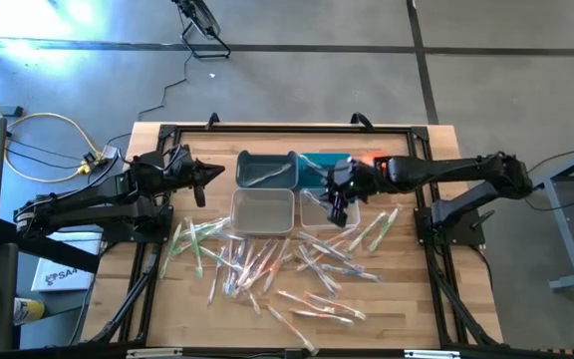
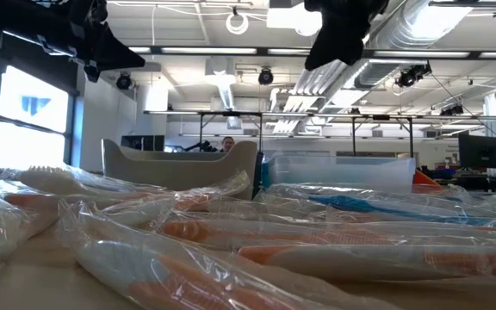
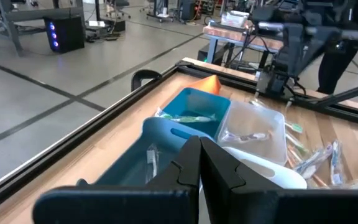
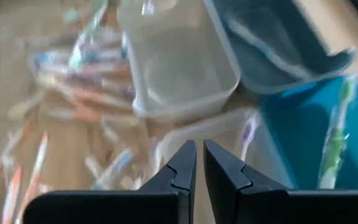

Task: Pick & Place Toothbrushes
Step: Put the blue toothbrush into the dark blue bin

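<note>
- We find the toothbrushes (image 1: pixel 267 264) scattered loose on the wooden surface (image 1: pixel 407 309), just beside four bins (image 1: pixel 263 211).
- Right tool (image 1: pixel 337 211) hovers over the clear bin, fingers pressed together, empty.
- Left tool (image 1: pixel 207 175) waits beside the bins, fingers pressed together.

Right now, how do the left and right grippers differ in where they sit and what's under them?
The left gripper sits at the table's left side, beside the bins and short of the grey-blue bin; the right gripper hangs above the clear bin, next to the teal bin. The left one has bare wood beneath it; the right one is over a bin by the toothbrushes. Both are shut and hold nothing.
</note>
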